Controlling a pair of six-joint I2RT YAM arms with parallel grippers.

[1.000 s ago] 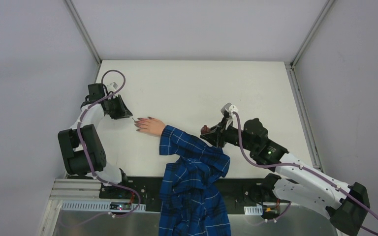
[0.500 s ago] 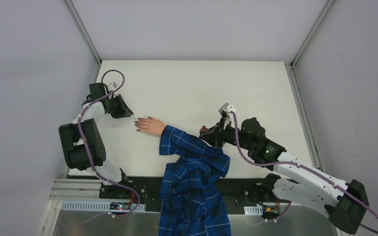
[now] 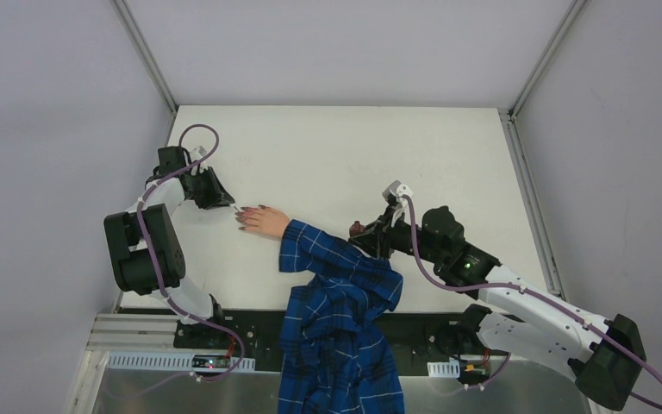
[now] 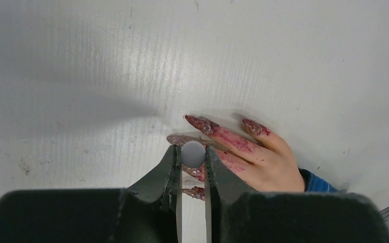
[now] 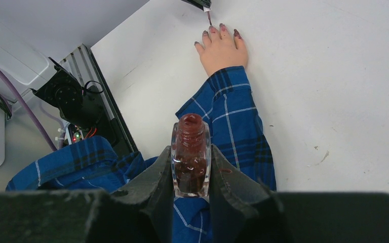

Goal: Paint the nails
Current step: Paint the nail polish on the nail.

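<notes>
Nails (image 4: 198, 123): long, dark reddish-purple and unevenly coated, tipping the fingers of a pale pink hand (image 4: 263, 162). Polish is smeared along several fingers beyond the nail edges. The hand lies palm down on the white counter (image 4: 283, 61), left of centre in the overhead view, with its fingertips directed toward the left arm.

Sleeve (image 3: 327, 259): blue plaid, covering the wrist and running diagonally back toward the near edge of the counter. There the rest of the shirt bunches up and hangs down between the two arm bases.

Left gripper (image 4: 192, 152): low over the fingertips, jaws narrow and clamped on the round pale cap of a brush (image 4: 193, 155). In the left wrist view the cap hides part of the middle fingers. In the right wrist view the thin brush stem points down at the nails on the thumb-side fingers, its tip just at them. Whether the bristles touch a nail cannot be told.

Right gripper (image 5: 191, 158): well apart from the hand, on the right of the sleeve, jaws pressed against the two flat sides of a small clear bottle (image 5: 191, 164). The bottle stands upright with its neck uncapped, holds dark red polish, and is streaked with it on the inside. From the wrist view it appears against the plaid cloth.
</notes>
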